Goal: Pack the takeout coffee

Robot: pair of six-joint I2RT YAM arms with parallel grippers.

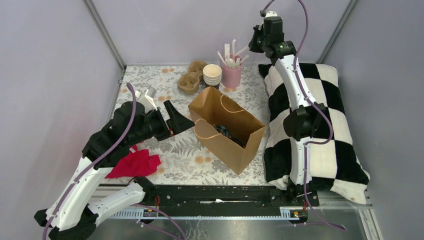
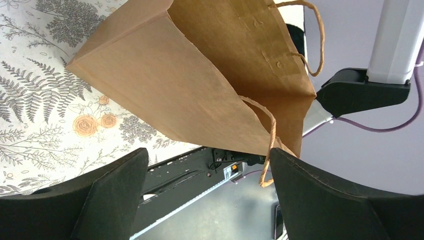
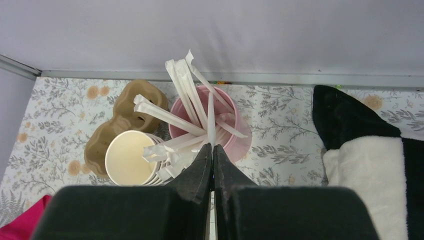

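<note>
Floral tabletop, brown paper bag (image 1: 239,150) mid-table: the takeout coffee (image 1: 222,131) shows as a dark lid inside it. It is likely light and crushable, best held gently round the body. The left gripper (image 2: 209,150) gapes beside the bag; the right gripper (image 3: 212,147), above the pink cup (image 3: 239,141) at the back edge, looks pinched on a wrapped straw (image 3: 211,115).

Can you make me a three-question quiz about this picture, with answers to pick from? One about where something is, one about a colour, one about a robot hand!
1. Where is the brown paper bag?
A. On the flowery table
B. On a checkered pillow
C. Inside a cup

2. What colour is the round cup holding the white wrapped straws?
A. Green
B. Pink
C. Blue

3. How is the left end effector?
A. Shut tight
B. Holding a cloth
C. Wide open

Answers: 1 A, it stands mid-table; 2 B, its walls are pink; 3 C, its fingers stand far apart, empty.
</note>
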